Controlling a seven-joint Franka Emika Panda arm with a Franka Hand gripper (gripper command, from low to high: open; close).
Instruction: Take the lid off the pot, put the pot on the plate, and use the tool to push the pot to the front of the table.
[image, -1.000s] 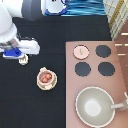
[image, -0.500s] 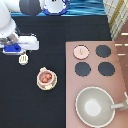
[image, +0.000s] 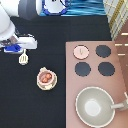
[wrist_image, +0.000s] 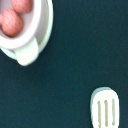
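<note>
Claw (image: 15, 50) low over tool (image: 23, 59), exterior view's left; pot (image: 46, 78) on plate (image: 40, 85)

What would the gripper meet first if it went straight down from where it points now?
Probably the tool: the gripper hangs close beside it at the exterior view's left. Depth is unclear, so it could reach bare table instead.

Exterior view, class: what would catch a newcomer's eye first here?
The open pot, reddish contents showing, sits on the plate mid-table. Its pink lid lies on the stove at the exterior view's right. The gripper hovers at the left, just above the white tool.
</note>
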